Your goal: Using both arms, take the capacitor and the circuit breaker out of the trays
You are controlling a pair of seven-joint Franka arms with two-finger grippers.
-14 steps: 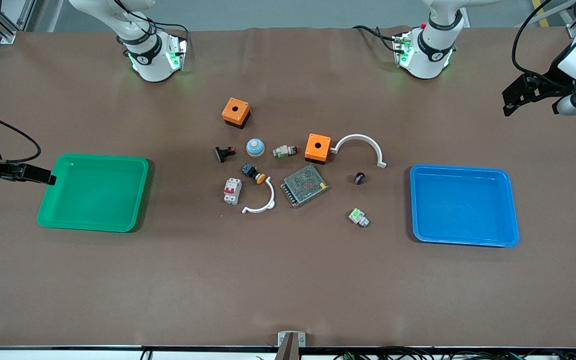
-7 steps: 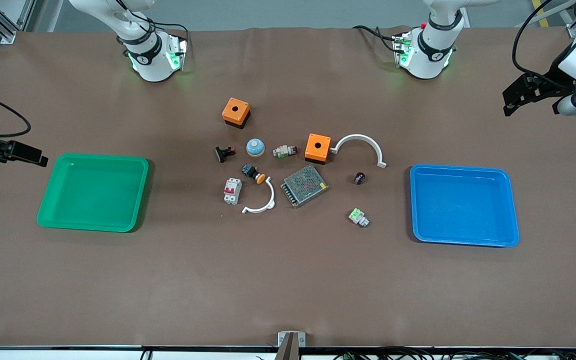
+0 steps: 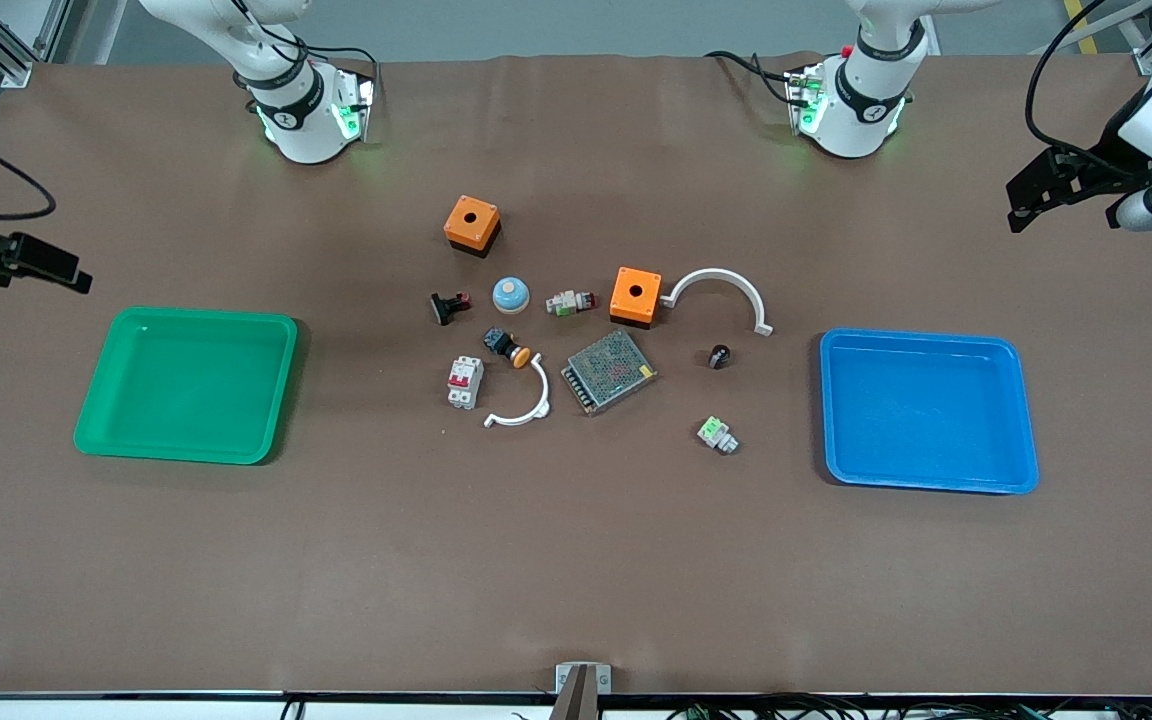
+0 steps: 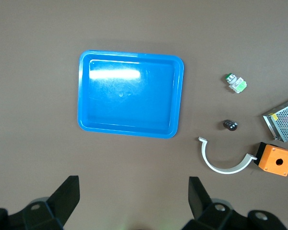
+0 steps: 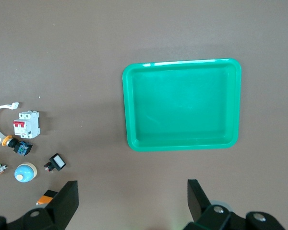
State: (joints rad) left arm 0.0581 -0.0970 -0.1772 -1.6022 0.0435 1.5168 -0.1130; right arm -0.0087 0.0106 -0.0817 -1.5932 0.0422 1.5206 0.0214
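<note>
The capacitor (image 3: pixel 719 356), a tiny black cylinder with a shiny end, lies on the table between the blue tray (image 3: pixel 926 410) and the metal mesh box; it also shows in the left wrist view (image 4: pixel 230 125). The breaker (image 3: pixel 465 382), a white block with red levers, lies beside a white arc, toward the green tray (image 3: pixel 186 385); it also shows in the right wrist view (image 5: pixel 27 123). My left gripper (image 3: pixel 1021 205) (image 4: pixel 133 191) is open and empty, high over the left arm's end of the table. My right gripper (image 3: pixel 46 268) (image 5: pixel 133 194) is open and empty, high over the right arm's end.
In the middle lie two orange boxes (image 3: pixel 471 225) (image 3: pixel 635 295), two white arcs (image 3: pixel 721 290) (image 3: pixel 526 400), a metal mesh box (image 3: pixel 609 370), a blue dome button (image 3: pixel 511 294), a black-and-red switch part (image 3: pixel 449 306), an orange-capped button (image 3: pixel 506 347) and green-and-white connectors (image 3: pixel 716 434) (image 3: pixel 569 301). Both trays hold nothing.
My right gripper has drawn away from the green tray's end toward the table's edge. The left arm has hardly moved. No part on the table has moved.
</note>
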